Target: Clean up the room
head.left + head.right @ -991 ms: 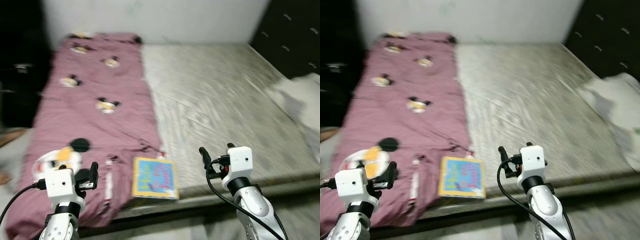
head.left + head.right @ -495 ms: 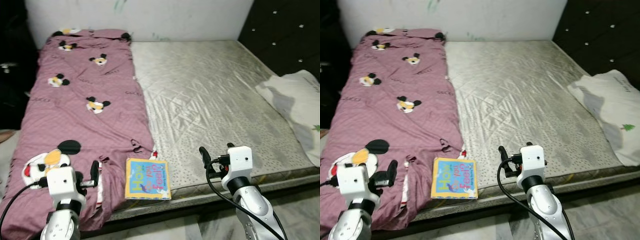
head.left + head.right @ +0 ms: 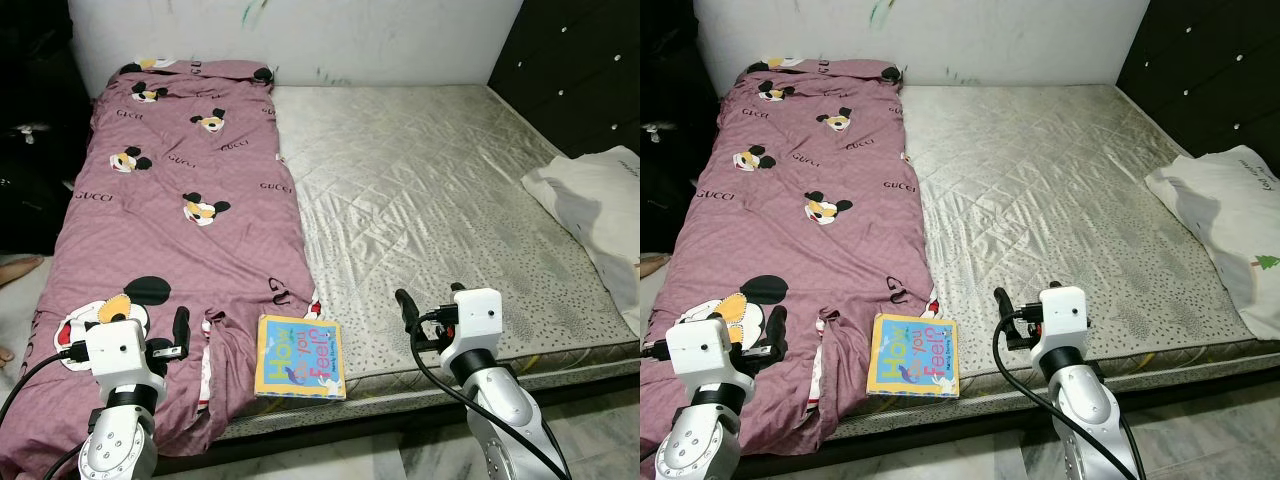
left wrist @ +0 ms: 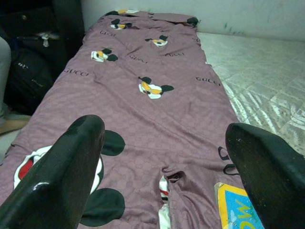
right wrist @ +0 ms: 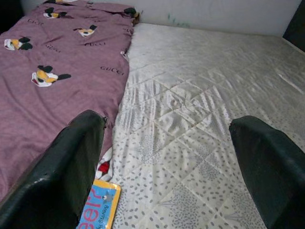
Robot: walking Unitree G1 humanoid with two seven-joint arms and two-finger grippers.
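1. Left gripper [image 4: 162, 191] first: it hovers at the near edge of the bed, its two long black fingers [image 4: 62, 176] spread wide, nothing between them.
2. Just beyond those fingers lies the mauve cartoon-mouse printed blanket [image 3: 180, 220], running the whole length of the bed's left side up to the wall.
3. Over to the right gripper [image 5: 167, 181]: also at the near edge of the bed, fingers [image 5: 71, 171] wide apart and holding nothing.
4. Ahead of it stretches the bare quilted silver-grey mattress [image 3: 430, 190], its dotted border running along the near edge.
5. Between the two grippers sits the thin colourful children's picture book with a yellow and blue cover [image 3: 300, 357]. It lies flat at the near edge of the mattress, its left side touching the blanket's edge. Neither gripper touches it.
6. The same book peeks in at a corner of the left wrist view [image 4: 238, 210] and again in the right wrist view [image 5: 97, 207].
7. Further right, a white pillow with a small green tree print [image 3: 1230, 215] rests at the right side of the mattress, well apart from the right gripper.
8. Behind it stands a dark tufted headboard panel [image 3: 580, 70].
9. A pale wall with smudges [image 3: 300, 40] closes off the far end of the bed.
10. Off the left side, dark bags [image 4: 24, 76] sit in shadow.
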